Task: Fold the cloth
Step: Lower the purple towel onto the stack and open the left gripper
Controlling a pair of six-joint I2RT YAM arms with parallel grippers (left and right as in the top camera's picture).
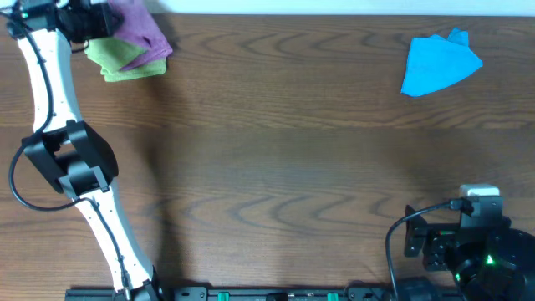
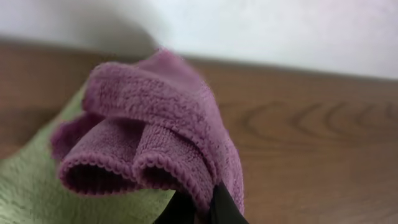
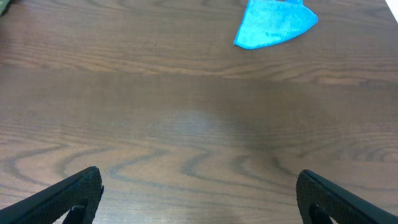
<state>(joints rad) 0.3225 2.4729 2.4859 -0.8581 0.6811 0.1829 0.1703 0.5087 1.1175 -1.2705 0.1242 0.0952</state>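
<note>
The purple cloth [image 1: 138,29] is bunched and folded at the table's far left corner, lying over the lime-green cloths [image 1: 125,60]. My left gripper [image 1: 90,23] is shut on its edge. In the left wrist view the purple cloth [image 2: 155,130] fills the left and middle of the frame in thick rolled folds, pinched between my dark fingers [image 2: 202,208] at the bottom, with green cloth [image 2: 68,193] beneath. Its white tag is not visible. My right gripper [image 3: 199,193] is open and empty above bare wood near the front right.
A bright blue cloth [image 1: 439,63] lies at the far right, also in the right wrist view [image 3: 273,25]. The white wall borders the table's far edge. My right arm base [image 1: 468,238] sits at the front right corner.
</note>
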